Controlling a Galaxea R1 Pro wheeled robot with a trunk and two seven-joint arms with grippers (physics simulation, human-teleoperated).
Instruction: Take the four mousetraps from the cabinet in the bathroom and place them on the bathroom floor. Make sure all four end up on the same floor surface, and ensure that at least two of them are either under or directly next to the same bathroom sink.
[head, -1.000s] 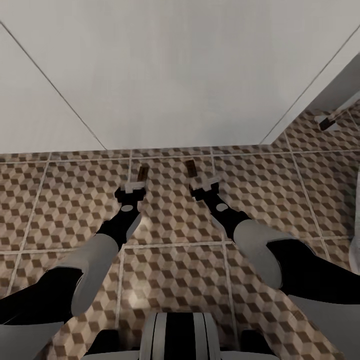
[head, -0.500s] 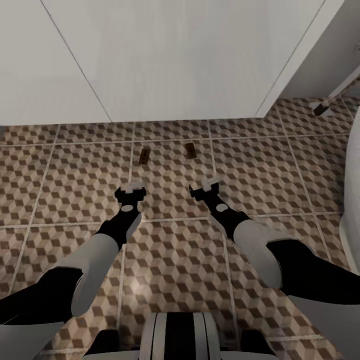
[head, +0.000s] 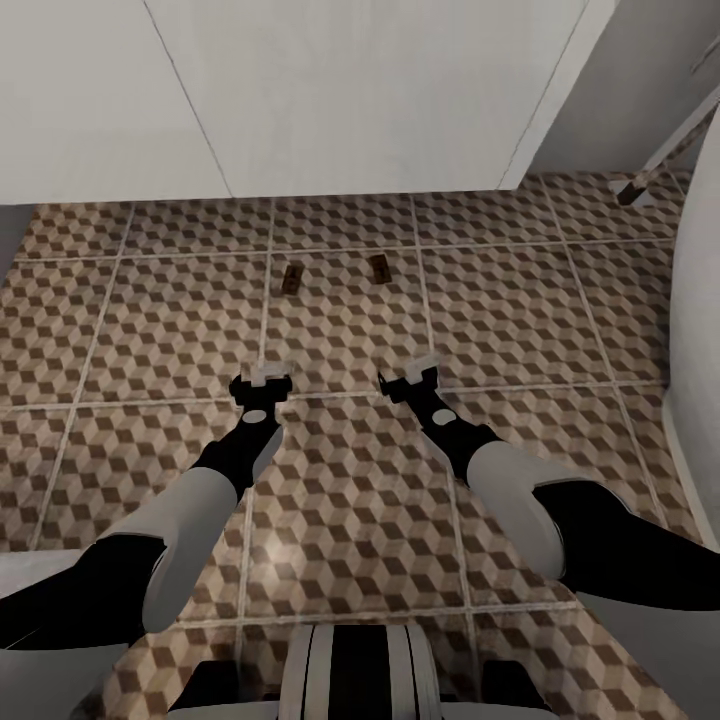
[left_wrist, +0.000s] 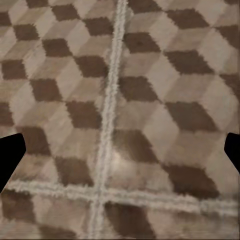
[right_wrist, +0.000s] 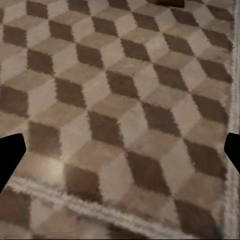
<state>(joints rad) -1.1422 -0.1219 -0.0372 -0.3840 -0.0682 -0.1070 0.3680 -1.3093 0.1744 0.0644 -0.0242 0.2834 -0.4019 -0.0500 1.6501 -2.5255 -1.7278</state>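
Note:
Two mousetraps lie flat on the cube-patterned bathroom floor (head: 340, 330), in front of a white boxy unit. The left mousetrap (head: 291, 279) and the right mousetrap (head: 380, 268) are small brown boards, about a hand's width apart. My left gripper (head: 262, 378) hangs above the tiles, well short of the left trap. My right gripper (head: 412, 370) hovers likewise behind the right trap. Both are open and empty. In the wrist views the left gripper (left_wrist: 120, 155) and the right gripper (right_wrist: 120, 155) have their dark fingertips wide apart over bare tile. The other mousetraps are out of view.
A white boxy unit (head: 360, 90) with flat panels stands along the back; its top is cut off. A curved white tub edge (head: 700, 300) rises at the right. A long-handled tool (head: 640, 180) leans at the far right.
The whole picture has shifted as the camera pulled back from the white unit. The two mousetraps now lie farther ahead of both grippers. The arms keep the same pose.

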